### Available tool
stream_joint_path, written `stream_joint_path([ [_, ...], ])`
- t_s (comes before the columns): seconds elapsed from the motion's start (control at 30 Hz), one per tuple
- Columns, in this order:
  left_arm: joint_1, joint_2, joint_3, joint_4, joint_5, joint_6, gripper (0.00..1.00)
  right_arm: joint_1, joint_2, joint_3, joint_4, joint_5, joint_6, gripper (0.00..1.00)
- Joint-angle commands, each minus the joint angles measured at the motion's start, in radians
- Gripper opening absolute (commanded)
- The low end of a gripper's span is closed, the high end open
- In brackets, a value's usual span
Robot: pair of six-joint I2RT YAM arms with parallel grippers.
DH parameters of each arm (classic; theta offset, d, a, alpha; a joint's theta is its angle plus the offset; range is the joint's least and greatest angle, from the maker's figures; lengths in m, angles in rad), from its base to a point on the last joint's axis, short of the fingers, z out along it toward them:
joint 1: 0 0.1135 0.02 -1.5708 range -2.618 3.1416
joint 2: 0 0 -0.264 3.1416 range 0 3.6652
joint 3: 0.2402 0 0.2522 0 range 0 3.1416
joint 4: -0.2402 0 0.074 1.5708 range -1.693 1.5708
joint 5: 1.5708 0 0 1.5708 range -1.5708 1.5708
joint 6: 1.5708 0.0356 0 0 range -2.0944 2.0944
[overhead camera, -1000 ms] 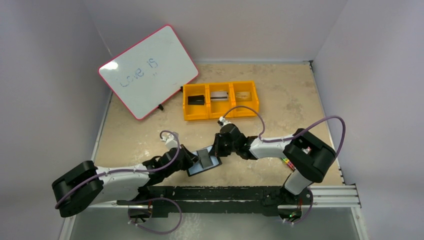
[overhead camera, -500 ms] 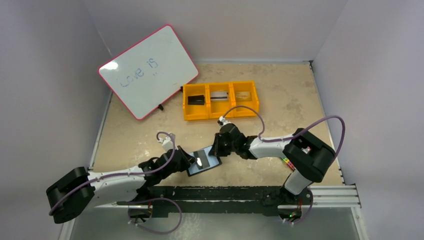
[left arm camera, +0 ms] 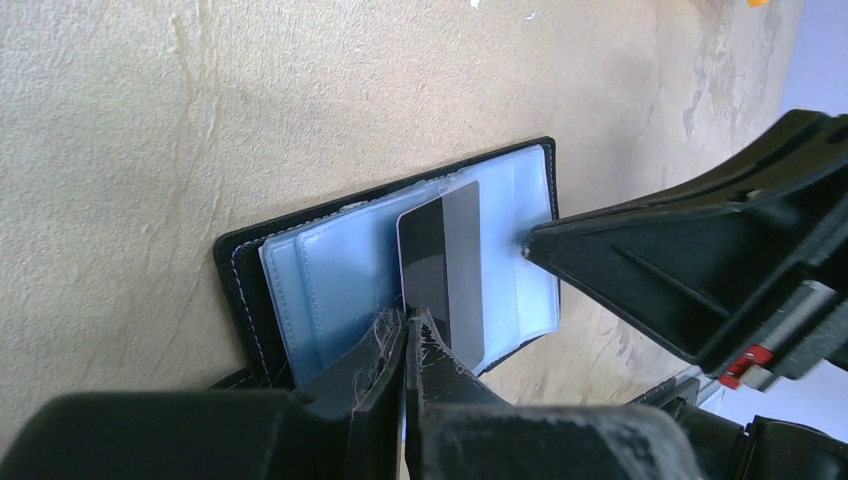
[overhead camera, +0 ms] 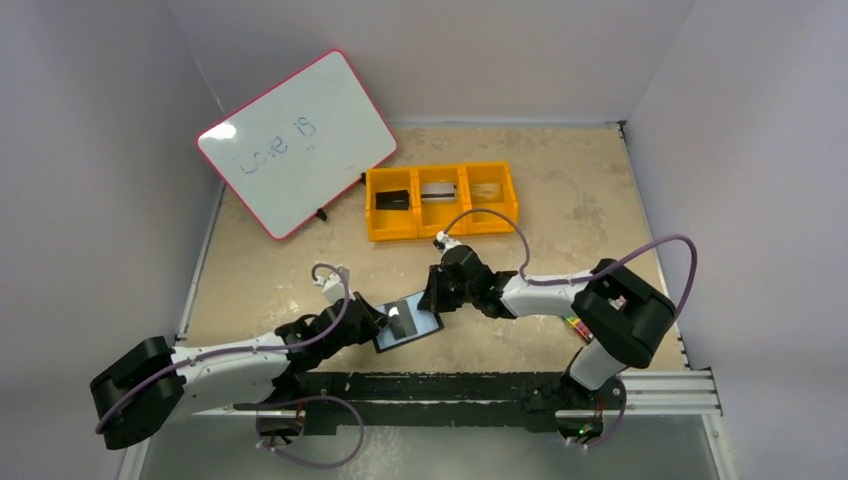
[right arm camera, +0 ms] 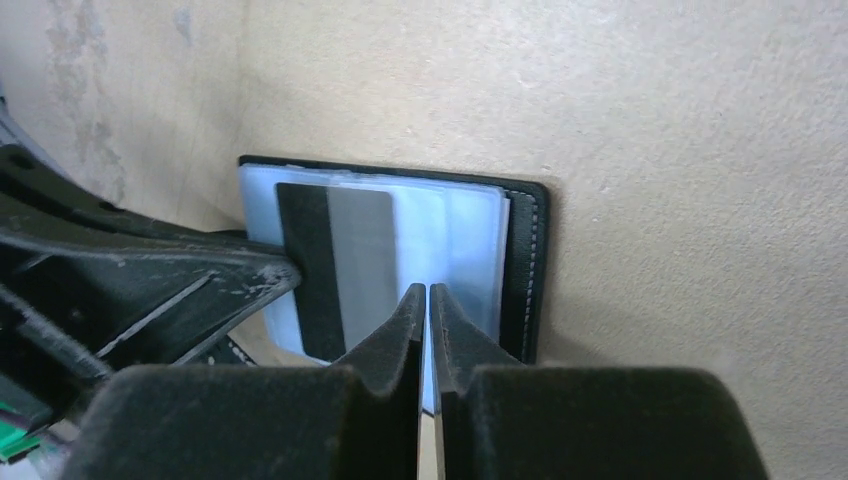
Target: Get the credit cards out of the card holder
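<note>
The black card holder (overhead camera: 425, 325) lies open on the table, its clear sleeves up; it also shows in the left wrist view (left arm camera: 300, 285) and the right wrist view (right arm camera: 525, 260). My left gripper (overhead camera: 388, 318) (left arm camera: 405, 320) is shut on the near edge of a grey credit card with a black stripe (left arm camera: 445, 265) (right arm camera: 340, 260), which sticks out of a sleeve. My right gripper (overhead camera: 433, 298) (right arm camera: 427, 292) is shut, its tips pressing down on the sleeves at the holder's far side. Other credit cards lie in the orange tray: black (overhead camera: 392, 200), silvery (overhead camera: 438, 192), tan (overhead camera: 486, 190).
The orange three-compartment tray (overhead camera: 441, 232) stands behind the grippers. A pink-rimmed whiteboard (overhead camera: 295, 140) leans at the back left. A pack of coloured markers (overhead camera: 573, 325) lies by the right arm's base. Grey walls close in both sides.
My left arm has drawn back to the left with the striped card, which now lies lower and further out of its sleeve. My right gripper has stayed on the holder.
</note>
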Motion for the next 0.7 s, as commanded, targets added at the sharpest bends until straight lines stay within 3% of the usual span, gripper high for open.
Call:
stream_joint_path([
  [0.0, -0.003, 0.011, 0.031, -0.01, -0.029, 0.034, 0.0, 0.012, -0.069, -0.001, 0.043, -0.04, -0.052, 0.07],
  [0.13, -0.003, 0.018, 0.035, -0.012, -0.03, 0.039, 0.0, 0.025, -0.01, 0.031, 0.031, -0.046, -0.047, 0.09],
  [0.43, -0.003, 0.014, 0.053, -0.056, -0.038, 0.048, 0.0, 0.026, 0.029, 0.008, -0.117, 0.135, 0.02, 0.06],
  [0.67, -0.003, 0.006, 0.053, -0.018, -0.03, 0.048, 0.01, 0.026, 0.053, 0.002, -0.108, 0.119, 0.018, 0.05],
])
